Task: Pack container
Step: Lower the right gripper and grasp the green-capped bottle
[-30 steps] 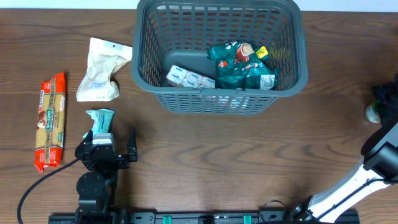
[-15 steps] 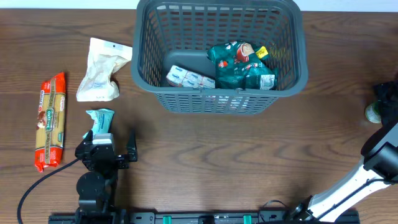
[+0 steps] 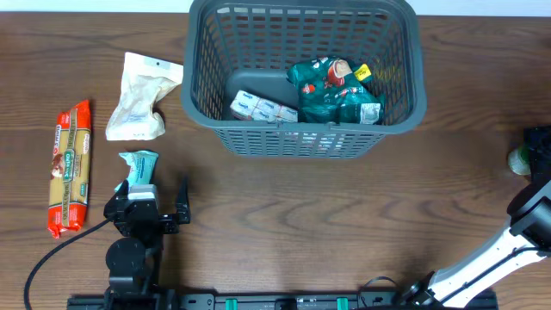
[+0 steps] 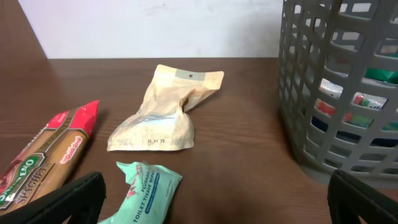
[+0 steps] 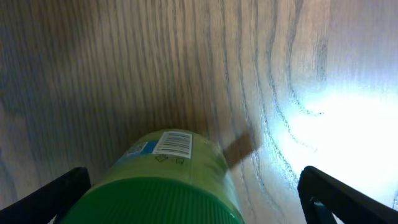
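Observation:
The container, a dark grey lattice basket, stands at the back middle and also shows in the left wrist view. It holds teal packets and a white-blue packet. My left gripper is open and empty at the front left, just in front of a mint tissue-wipes pack, which lies by its left finger in the left wrist view. My right gripper is open at the far right edge. A green-lidded jar sits between its fingers and shows in the overhead view.
A beige pouch lies left of the basket, and also shows in the left wrist view. A red spaghetti pack lies at the far left, seen too in the left wrist view. The table is dark wood.
My right gripper has shifted slightly toward the front over the jar. The left arm and the packets have not moved.

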### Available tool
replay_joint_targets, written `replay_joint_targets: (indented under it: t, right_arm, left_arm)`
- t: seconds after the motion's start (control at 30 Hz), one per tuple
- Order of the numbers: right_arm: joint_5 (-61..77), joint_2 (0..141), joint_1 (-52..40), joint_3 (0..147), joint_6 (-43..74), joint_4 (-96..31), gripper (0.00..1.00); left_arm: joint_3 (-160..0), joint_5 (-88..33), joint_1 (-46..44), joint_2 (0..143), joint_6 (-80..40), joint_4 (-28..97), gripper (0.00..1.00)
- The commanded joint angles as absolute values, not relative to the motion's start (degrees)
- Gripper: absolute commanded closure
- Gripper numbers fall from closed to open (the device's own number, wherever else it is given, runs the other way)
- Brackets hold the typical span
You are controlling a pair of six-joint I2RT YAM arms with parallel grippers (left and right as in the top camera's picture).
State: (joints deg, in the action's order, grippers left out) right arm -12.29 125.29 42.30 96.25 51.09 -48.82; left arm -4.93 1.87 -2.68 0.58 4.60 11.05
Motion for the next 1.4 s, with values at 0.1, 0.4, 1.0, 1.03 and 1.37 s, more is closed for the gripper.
replay_joint_targets:
  t: [0.1, 0.4, 1.0, 1.03, 1.37]
  right_arm:
    - [-11.7, 126.3, 42.3, 96.2, 51.6, -49.1, 0.17]
    - [-11.3, 126.3, 42.3, 96.2, 51.6, -49.5, 0.53]
    - [-10.4, 126.4, 41.9, 96.1, 49.0, -49.7, 0.98]
    - [-10.4, 126.4, 41.7, 96.1, 49.0, -49.8, 0.98]
    - [-10.5, 126.0, 39.6, 96.3, 47.5, -50.0, 0.98]
  left_arm:
    - [-3.4, 1.9, -2.4, 0.2, 5.3, 11.4, 0.01]
    - [-3.4, 1.9, -2.4, 0.2, 5.3, 11.4, 0.01]
    - [-3.4, 1.9, -2.4, 0.2, 5.3, 11.4, 0.01]
    - [-3.4, 1.9, -2.4, 0.2, 5.3, 11.4, 0.01]
    - [-3.4, 1.9, -2.4, 0.2, 5.3, 11.4, 0.01]
